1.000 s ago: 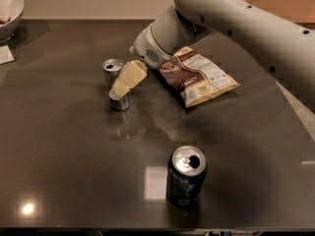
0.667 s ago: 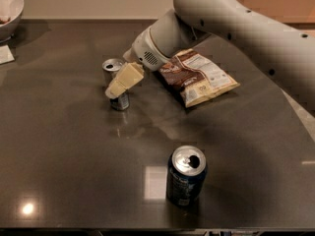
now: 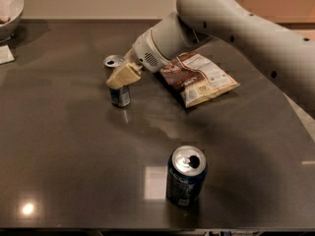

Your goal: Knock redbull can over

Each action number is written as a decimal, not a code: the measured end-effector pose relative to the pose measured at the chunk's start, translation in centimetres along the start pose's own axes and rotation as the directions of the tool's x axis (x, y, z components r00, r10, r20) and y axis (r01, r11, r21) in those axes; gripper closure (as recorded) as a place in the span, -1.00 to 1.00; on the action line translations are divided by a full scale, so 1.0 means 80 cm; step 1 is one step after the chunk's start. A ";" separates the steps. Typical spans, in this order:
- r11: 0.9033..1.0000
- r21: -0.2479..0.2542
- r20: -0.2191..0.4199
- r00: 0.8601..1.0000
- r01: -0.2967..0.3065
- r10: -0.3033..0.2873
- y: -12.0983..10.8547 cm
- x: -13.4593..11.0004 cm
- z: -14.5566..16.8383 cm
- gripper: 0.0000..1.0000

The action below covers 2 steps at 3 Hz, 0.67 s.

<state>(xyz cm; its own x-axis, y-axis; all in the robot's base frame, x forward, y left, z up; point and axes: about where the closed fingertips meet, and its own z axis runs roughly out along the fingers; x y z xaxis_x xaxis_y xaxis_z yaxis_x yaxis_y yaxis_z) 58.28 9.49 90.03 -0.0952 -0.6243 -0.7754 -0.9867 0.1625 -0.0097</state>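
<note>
Right now, you have the gripper (image 3: 123, 75) at the middle of the redbull can (image 3: 120, 96), covering its waist, and the gripper is partly open and closing, but you cannot tell whether it holds anything. The can stands on its base in the far-left part of the surface (image 3: 74, 146), not yet knocked over. A chip bag (image 3: 199, 77) lies just to its right, and a dark blue soda can (image 3: 186, 176) stands well apart near the front edge.
</note>
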 end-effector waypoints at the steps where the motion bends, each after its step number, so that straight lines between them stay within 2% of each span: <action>1: 1.000 0.009 -0.025 0.999 0.022 -0.022 0.000 -0.008 -0.019 0.74; 2: 0.996 0.026 -0.145 0.986 0.088 -0.084 -0.001 -0.015 -0.049 1.00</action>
<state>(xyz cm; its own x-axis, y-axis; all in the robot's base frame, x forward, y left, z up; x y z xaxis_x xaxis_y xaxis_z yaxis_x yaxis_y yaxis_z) 57.94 7.28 93.43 -0.0304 -0.7402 -0.6717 -0.9874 0.1265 -0.0947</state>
